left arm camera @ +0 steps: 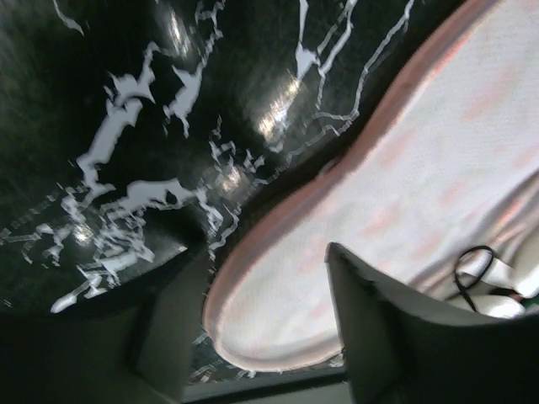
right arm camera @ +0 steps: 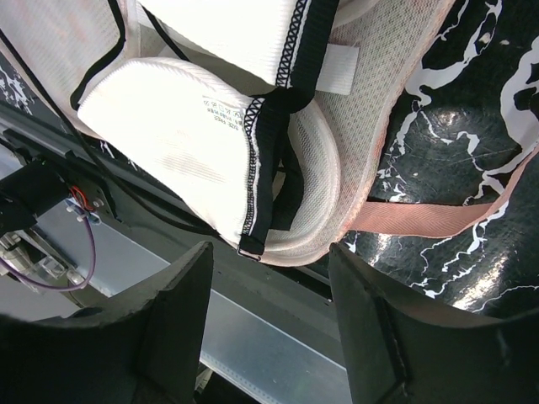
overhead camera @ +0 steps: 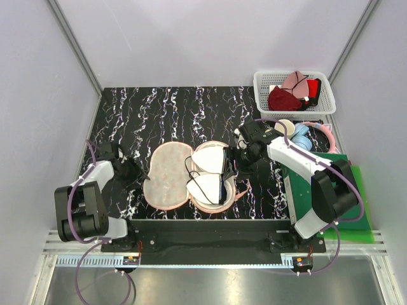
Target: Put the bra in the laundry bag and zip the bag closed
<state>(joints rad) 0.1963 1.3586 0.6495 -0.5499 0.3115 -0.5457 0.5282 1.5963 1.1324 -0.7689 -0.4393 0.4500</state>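
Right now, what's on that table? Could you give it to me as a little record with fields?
Laundry bag: lying open on the marbled black table, zip undone
White bra: both cups inside the bag's right half
Left end effector: open, empty, at the bag's left edge
Right end effector: open, empty, at the bag's right edge
White plastic basket: back right corner, holding a dark red bra and a pale pink garment
Task stage: bra in, bag not yet closed

White-and-black left arm (overhead camera: 95, 173) and right arm (overhead camera: 297, 159), purple cables (overhead camera: 89, 151), black tool fingers (right arm camera: 396, 337).
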